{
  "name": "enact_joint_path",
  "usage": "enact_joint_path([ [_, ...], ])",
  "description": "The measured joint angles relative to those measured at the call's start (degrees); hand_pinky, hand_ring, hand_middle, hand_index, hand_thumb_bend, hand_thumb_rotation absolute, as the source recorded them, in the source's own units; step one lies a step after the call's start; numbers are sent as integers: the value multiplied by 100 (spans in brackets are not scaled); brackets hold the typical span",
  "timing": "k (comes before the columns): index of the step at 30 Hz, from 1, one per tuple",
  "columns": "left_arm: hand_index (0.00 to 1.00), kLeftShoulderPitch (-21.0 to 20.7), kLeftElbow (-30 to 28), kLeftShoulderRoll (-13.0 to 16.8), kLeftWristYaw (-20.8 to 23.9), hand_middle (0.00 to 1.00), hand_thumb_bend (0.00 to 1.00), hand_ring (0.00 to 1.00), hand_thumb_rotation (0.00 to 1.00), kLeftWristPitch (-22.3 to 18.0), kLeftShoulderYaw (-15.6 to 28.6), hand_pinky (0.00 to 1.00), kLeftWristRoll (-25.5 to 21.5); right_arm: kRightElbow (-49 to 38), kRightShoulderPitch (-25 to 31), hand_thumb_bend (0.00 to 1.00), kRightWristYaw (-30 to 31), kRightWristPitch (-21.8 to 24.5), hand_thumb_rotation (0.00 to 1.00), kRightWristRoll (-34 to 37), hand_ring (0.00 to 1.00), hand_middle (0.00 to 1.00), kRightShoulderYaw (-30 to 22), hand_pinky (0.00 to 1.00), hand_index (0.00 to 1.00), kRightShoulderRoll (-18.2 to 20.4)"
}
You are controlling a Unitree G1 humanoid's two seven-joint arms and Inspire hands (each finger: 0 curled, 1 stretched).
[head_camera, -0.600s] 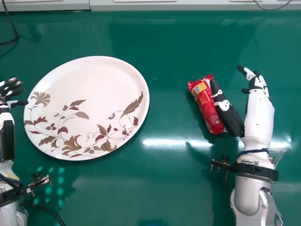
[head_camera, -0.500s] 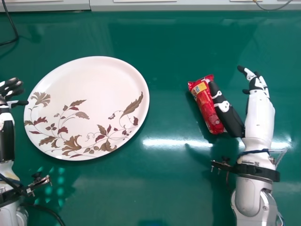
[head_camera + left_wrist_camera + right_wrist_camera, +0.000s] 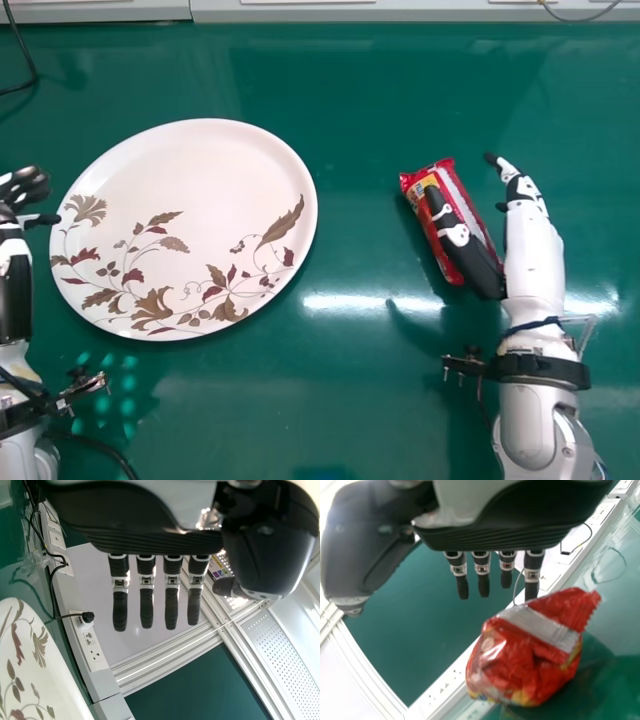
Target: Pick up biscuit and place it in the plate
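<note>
Lining up the pick, that looks like the step in hand, and the biscuit packet is lying toward the right side of the desk, well in from its far edge, slanting so that one end points toward the far left corner. Over it comes the dark thumb of the right hand, crossing the wrapper in the head view; whether it actually touches, I cannot tell. And the fingers? Straight and spread wide of the thumb, nothing gripped, with the packet right by their tips in the right wrist view. So no lift here, and the placing is all to come!

Across toward the desk's left side sits the plate, patterned with leaves and well apart from the packet. Beside its left rim waits the left hand, its fingers straight and holding nothing; this looks like a job for the other one.

What does the next move call for? Getting the packet properly between thumb and fingers, I'd say, then closing gently, since a hard squeeze could crush the biscuits and a one-sided push could simply slide them away. Only after that, up and over the plate's near right rim.
</note>
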Motion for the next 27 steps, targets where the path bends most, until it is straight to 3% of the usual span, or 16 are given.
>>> enact_joint_path([
  [3, 74, -1, 8, 0, 0, 74, 11, 71, 0, -10, 0, 53, -2, -16, 0, 94, 243, 132, 44, -161, 86, 96, 61, 69, 96, -46],
  [8, 76, 16, -9, -11, -1, 76, 12, 73, 0, -1, 0, 55, -10, -26, -1, 95, 533, 240, 47, -376, 89, 96, 93, 73, 95, -193],
  [19, 77, 94, -17, -18, -54, 76, 11, 73, 0, -29, 1, 56, -120, -295, 74, 92, 1219, 545, 44, -858, 92, 97, 109, 76, 94, -374],
  [27, 77, 113, 76, 23, -139, 76, 12, 73, 0, -98, 34, 56, -246, -722, 89, 92, 1908, 940, 48, -1558, 91, 97, 141, 78, 93, -396],
])
